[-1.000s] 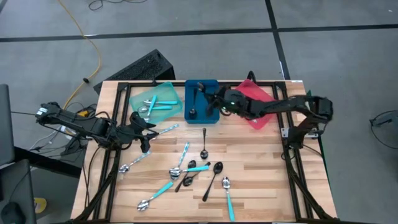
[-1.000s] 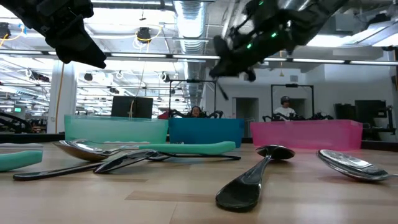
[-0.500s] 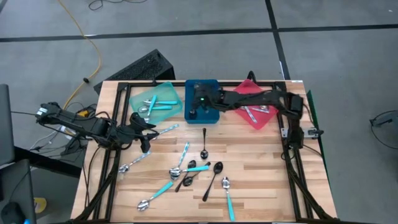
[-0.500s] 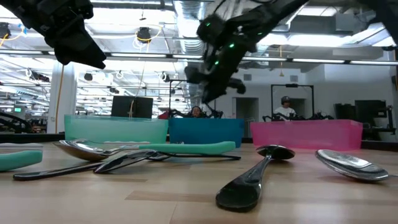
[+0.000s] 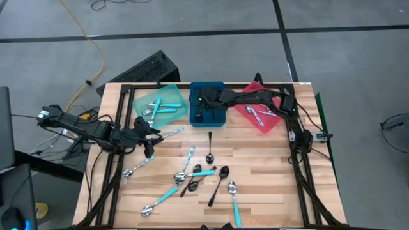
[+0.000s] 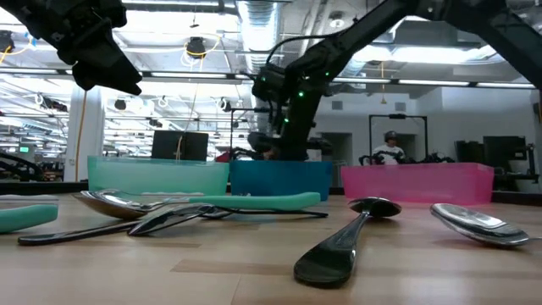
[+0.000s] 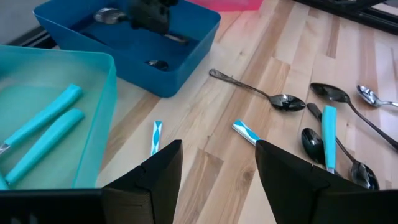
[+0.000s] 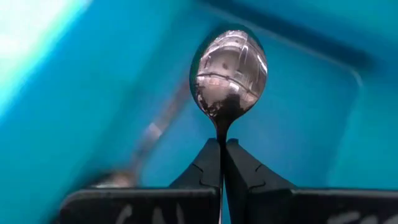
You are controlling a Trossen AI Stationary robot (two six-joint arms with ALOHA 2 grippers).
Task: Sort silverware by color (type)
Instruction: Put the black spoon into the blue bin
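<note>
Far left of the top-down frame, the left end effector (image 5: 148, 142) hangs over the bench (image 5: 268, 172) with its fingers spread and nothing between them, parked just below the teal tray (image 5: 160, 105), which already has a couple of teal-handled spoons (image 5: 165, 106) in it. A thin teal-handled one (image 5: 167, 133) lies just to its right

Middle of the frame, lower half: the loose pile of spoons (image 5: 192, 179) waits, teal-handled, black and blue-and-white-handled mixed, most lying on a diagonal. One dark spoon (image 5: 209, 147) lies on its own right below the blue tray (image 5: 208, 105), long axis running up-down in the frame, bowl at the bottom end

Upper middle is where the action is. The right end effector (image 5: 200, 101) reaches in from the right and sits over the blue tray, fingers pressed together, pinching a black spoon (image 8: 228, 68) by the handle. In its wrist view the bowl sticks straight out past the fingertips with blue tray floor behind it, so the spoon's axis runs in line with the fingers and the drop spot is directly under it. My guess is it only needs to let go

Right of that, the red tray (image 5: 262, 108) holds a few blue-and-white-handled spoons (image 5: 257, 115)
</note>
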